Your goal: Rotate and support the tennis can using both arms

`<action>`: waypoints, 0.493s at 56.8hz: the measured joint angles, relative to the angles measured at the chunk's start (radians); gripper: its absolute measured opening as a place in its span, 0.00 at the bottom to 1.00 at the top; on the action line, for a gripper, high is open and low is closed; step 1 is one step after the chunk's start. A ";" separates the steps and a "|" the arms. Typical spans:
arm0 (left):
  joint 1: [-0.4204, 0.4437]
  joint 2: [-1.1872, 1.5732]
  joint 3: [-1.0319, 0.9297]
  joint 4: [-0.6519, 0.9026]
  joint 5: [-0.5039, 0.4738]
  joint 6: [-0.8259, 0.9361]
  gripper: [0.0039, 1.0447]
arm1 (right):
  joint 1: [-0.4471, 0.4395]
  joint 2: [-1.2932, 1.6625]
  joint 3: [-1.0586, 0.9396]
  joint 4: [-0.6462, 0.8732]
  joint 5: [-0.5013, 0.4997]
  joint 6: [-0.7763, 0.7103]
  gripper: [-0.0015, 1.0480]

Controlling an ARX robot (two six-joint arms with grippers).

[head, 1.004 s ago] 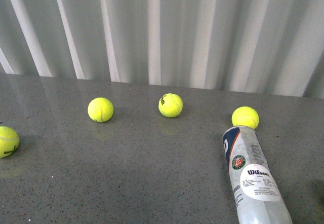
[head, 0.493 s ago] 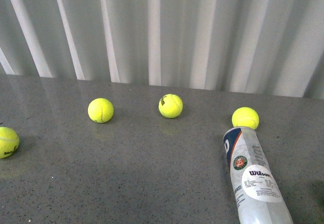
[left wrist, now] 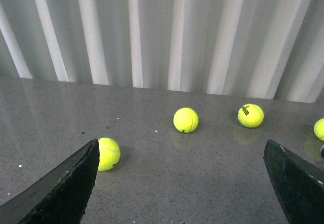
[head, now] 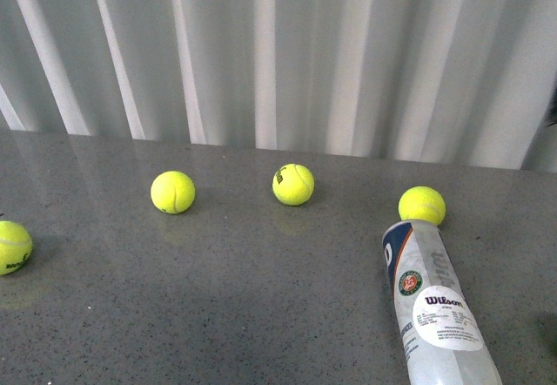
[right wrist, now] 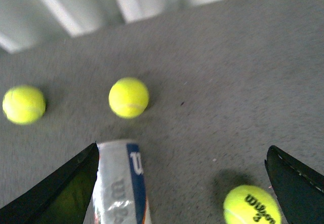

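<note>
The tennis can lies on its side at the near right of the grey table, its Wilson label facing up. Only an edge of my right arm shows in the front view. My right gripper is open above the table. In its blurred wrist view the can's end lies just inside one finger. A printed yellow ball sits near the other finger. My left gripper is open over the table with a yellow ball just inside its left finger; the can is out of that view.
Several yellow balls lie loose on the table: one at the far left, two across the middle, and one just beyond the can's far end. A white pleated curtain closes the back.
Everything sits a few pixels lower in the front view, and a dark edge has appeared at its far right. The can and balls hold their places relative to each other.
</note>
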 joint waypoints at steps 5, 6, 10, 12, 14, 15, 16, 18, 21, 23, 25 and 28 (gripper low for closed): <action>0.000 0.000 0.000 0.000 0.000 0.000 0.94 | 0.062 0.076 0.048 -0.072 -0.040 -0.044 0.93; 0.000 0.000 0.000 0.000 0.000 0.000 0.94 | 0.076 0.092 0.054 -0.086 -0.050 -0.050 0.93; 0.000 0.000 0.000 0.000 0.000 0.000 0.94 | 0.114 0.136 0.060 -0.117 -0.063 -0.072 0.93; 0.000 0.000 0.000 0.000 0.000 0.000 0.94 | 0.124 0.154 0.060 -0.121 -0.063 -0.079 0.93; 0.000 0.000 0.000 0.000 0.000 0.000 0.94 | 0.130 0.168 0.059 -0.122 -0.062 -0.082 0.93; 0.000 0.000 0.000 0.000 0.000 0.000 0.94 | 0.131 0.171 0.059 -0.122 -0.063 -0.082 0.93; 0.000 0.000 0.000 0.000 0.000 0.000 0.94 | 0.134 0.181 0.056 -0.120 -0.062 -0.085 0.93; 0.000 0.000 0.000 0.000 0.000 0.000 0.94 | 0.135 0.189 0.051 -0.115 -0.062 -0.086 0.93; 0.000 0.000 0.000 0.000 0.000 0.000 0.94 | 0.136 0.205 0.039 -0.099 -0.061 -0.085 0.93; 0.000 0.000 0.000 0.000 0.000 0.000 0.94 | 0.135 0.215 0.031 -0.087 -0.062 -0.084 0.93; 0.000 0.000 0.000 0.000 0.000 0.000 0.94 | 0.131 0.228 0.024 -0.077 -0.068 -0.079 0.93; 0.000 0.000 0.000 0.000 0.000 0.000 0.94 | 0.125 0.241 0.021 -0.071 -0.076 -0.073 0.93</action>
